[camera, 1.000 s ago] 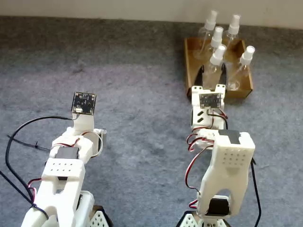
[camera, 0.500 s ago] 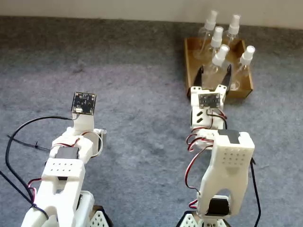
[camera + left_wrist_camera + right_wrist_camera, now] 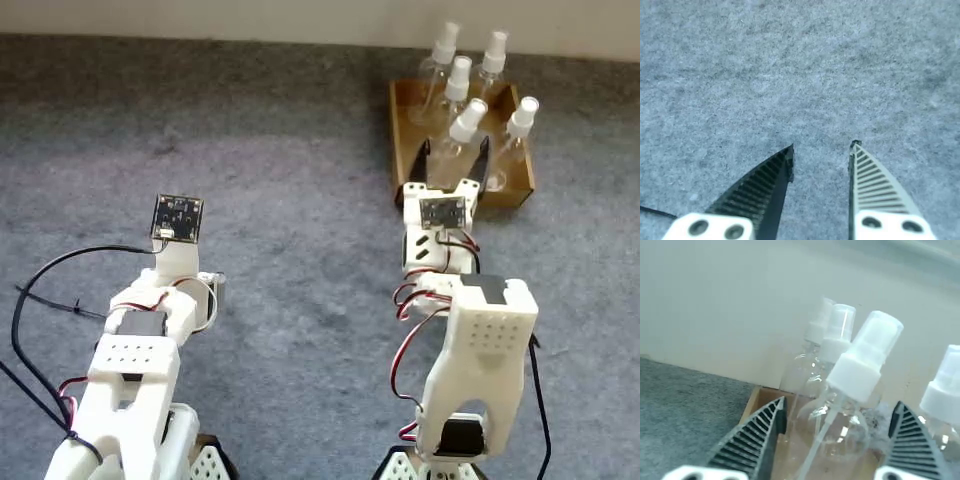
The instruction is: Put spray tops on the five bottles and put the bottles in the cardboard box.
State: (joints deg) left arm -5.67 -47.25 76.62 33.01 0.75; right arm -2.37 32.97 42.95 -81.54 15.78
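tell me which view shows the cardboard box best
The high view: the cardboard box nearly whole, bottles inside. The right wrist view catches a strip of its wall; the left wrist view faces carpet.

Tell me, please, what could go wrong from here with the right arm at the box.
1. The open right tool straddles the front bottle in the cardboard box; if it retreats off-line, it could snag that bottle and tip it.
2. The bottles stand close together, so a tipped one could knock the neighbouring bottle over.

White plastic arms point(image 3: 478, 352), ribbed fingers point(image 3: 764, 192), red-black cables point(image 3: 402, 297)
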